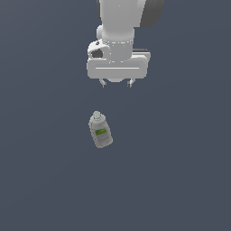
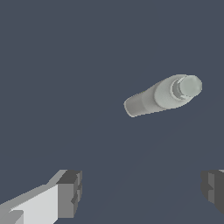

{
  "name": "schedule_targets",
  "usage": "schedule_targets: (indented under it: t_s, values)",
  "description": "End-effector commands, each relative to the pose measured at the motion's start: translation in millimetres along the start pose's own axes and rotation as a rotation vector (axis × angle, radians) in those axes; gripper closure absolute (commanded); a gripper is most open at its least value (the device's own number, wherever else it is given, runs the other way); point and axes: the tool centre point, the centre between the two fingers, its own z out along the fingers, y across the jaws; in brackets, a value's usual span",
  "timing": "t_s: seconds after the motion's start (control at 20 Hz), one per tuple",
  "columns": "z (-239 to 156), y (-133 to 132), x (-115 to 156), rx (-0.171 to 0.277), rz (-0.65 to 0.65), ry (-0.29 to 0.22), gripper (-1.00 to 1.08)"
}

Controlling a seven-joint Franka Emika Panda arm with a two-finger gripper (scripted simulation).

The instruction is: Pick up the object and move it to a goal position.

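Observation:
The object, a small pale grey-beige bottle (image 1: 100, 130) with a rounded cap and a green label patch, is in the middle of the exterior view, its cap pointing toward the arm. My gripper (image 1: 117, 84) hangs apart from it, above it in that picture, fingers spread wide and empty. In the wrist view the bottle (image 2: 162, 95) shows cap-first, well away from my fingertips (image 2: 70, 193), which stand far apart with nothing between them.
A plain dark grey-blue surface (image 1: 180, 171) fills both views. The white arm body (image 1: 118, 27) takes up the top middle of the exterior view. No other objects show.

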Motion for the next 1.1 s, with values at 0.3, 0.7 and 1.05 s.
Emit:
schedule_targets:
  t_s: [0.3, 0.7, 1.05]
  values:
    - [-13.7, -12.0, 2.6, 0.005, -0.013, 0.012, -0.92]
    - [-18.8, -16.5, 3.3, 0.007, -0.020, 0.016, -0.92]
    - [-15.8, -11.6, 8.3, 0.010, 0.051, 0.014, -0.92]
